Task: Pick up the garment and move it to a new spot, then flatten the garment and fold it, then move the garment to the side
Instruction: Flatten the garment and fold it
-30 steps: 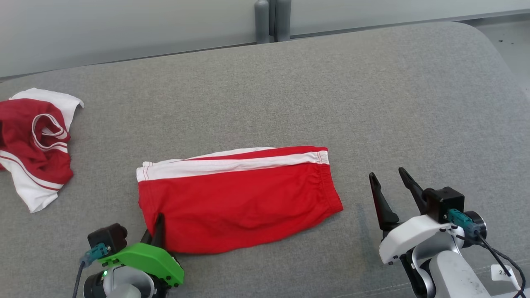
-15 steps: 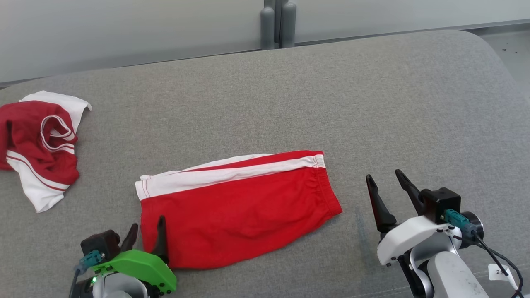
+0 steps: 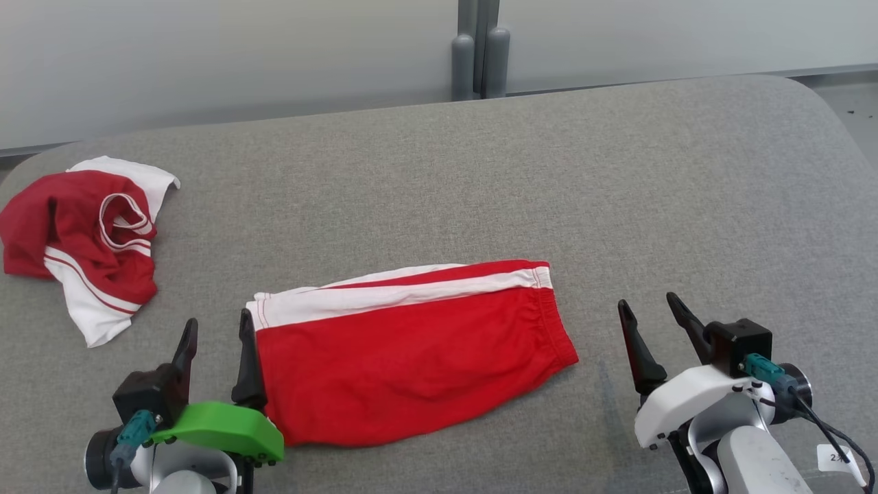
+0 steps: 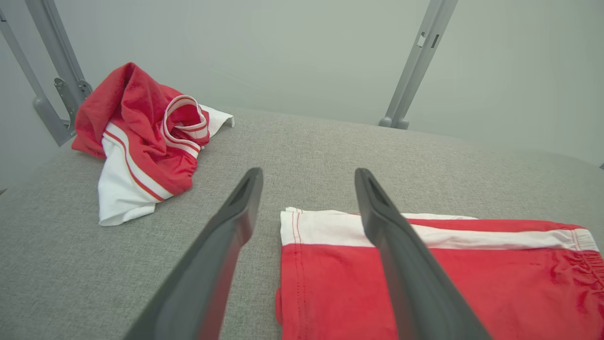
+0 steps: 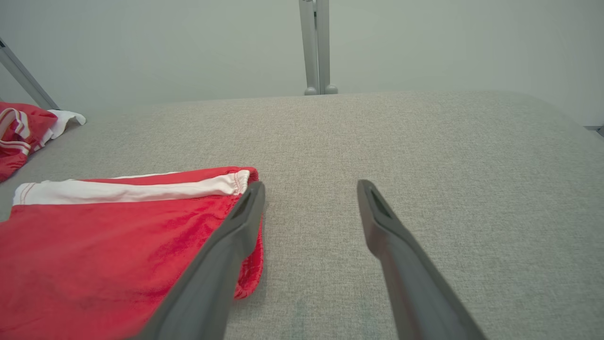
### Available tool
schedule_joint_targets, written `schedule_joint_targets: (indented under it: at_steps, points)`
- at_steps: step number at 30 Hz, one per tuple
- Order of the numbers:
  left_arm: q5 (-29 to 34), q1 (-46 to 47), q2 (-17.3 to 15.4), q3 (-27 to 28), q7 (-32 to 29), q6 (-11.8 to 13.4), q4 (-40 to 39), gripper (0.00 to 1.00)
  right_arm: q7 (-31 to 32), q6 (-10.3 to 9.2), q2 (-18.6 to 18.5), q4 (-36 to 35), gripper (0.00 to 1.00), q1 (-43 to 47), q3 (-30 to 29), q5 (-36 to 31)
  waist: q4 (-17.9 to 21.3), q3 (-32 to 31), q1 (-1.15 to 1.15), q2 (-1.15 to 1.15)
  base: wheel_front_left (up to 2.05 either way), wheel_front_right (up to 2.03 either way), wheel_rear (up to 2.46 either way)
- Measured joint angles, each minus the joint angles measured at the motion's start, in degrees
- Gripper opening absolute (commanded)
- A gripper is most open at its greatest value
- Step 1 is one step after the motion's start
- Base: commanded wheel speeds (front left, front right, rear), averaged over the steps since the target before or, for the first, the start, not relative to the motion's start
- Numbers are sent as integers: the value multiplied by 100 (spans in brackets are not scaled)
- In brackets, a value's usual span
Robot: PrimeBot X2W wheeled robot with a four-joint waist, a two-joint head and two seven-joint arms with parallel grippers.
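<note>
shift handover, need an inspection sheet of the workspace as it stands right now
surface: grey fabric pad, rounded corners
job's things: red shorts with white side stripe, lying flat, folded, front centre
clutter: crumpled red and white garment, far left
pincers: left pincer open at the shorts' hem end, holding nothing; right pincer open, apart from the waistband end, empty
cables: black cable looping off the right wrist; teal plug on the left wrist
surroundings: grey posts behind the pad, pale wall
</note>
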State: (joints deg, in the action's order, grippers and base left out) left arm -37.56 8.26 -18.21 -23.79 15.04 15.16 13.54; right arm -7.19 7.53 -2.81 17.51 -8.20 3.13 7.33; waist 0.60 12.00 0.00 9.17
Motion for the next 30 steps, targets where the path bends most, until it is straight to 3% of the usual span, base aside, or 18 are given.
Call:
schedule_joint_targets:
  at_steps: [6,18,30]
  points:
    - [466,-342,210,187,0,-32,-321,100,59,-1,0,4,100,91,-37,-11,-133,-194,0,0,0,0,0]
    - [780,-765,572,579,0,-145,-550,100,321,-1,0,179,100,146,-93,-54,-535,-360,0,0,0,0,0]
    - [906,-748,756,606,0,-366,-372,100,508,-1,2,1630,100,-543,-68,174,-1044,-164,0,0,0,0,0]
